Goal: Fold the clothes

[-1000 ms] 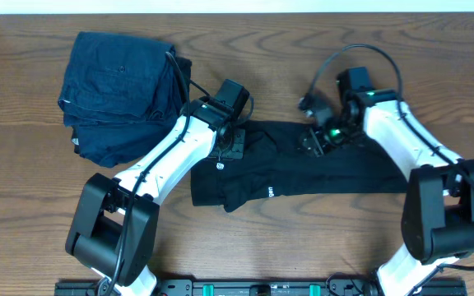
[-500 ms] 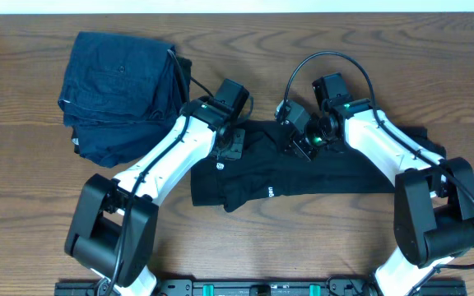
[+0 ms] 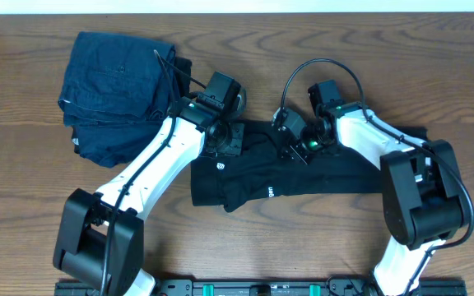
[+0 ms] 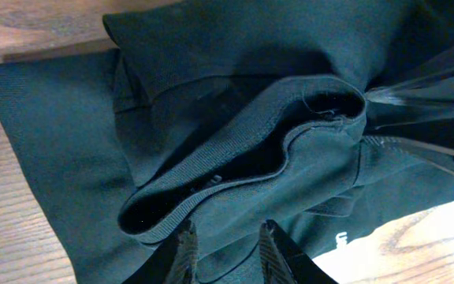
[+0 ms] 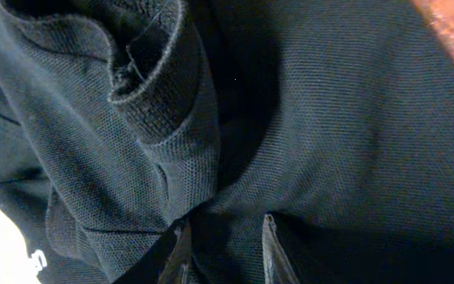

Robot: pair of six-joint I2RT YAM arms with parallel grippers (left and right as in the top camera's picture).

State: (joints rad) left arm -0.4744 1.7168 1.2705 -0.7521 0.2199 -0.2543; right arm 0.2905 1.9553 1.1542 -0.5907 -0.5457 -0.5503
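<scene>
Far left, rear of the table (image 3: 23, 205): a folded dark blue stack (image 3: 113, 90) lies flat, apart from the work area.

Left gripper (image 3: 225, 141): positioned over the left end of the black T-shirt (image 3: 336, 173), just right of the stack. In the left wrist view its fingers (image 4: 181, 248) stand at a narrow gap with the shirt below them and nothing between them.

T-shirt: spread lengthwise across the table centre, between the two arms, partly bunched. A small white logo (image 3: 220, 167) and white lettering (image 3: 270, 193) show on its left half. The ribbed collar (image 4: 235, 150) stands up as an open loop between the two grippers.

Right gripper (image 3: 293, 146): set on the shirt's upper edge near the middle, close to the left gripper. In the right wrist view its fingers (image 5: 178, 251) are part open over the shirt fabric, with creases converging at the tips
</scene>
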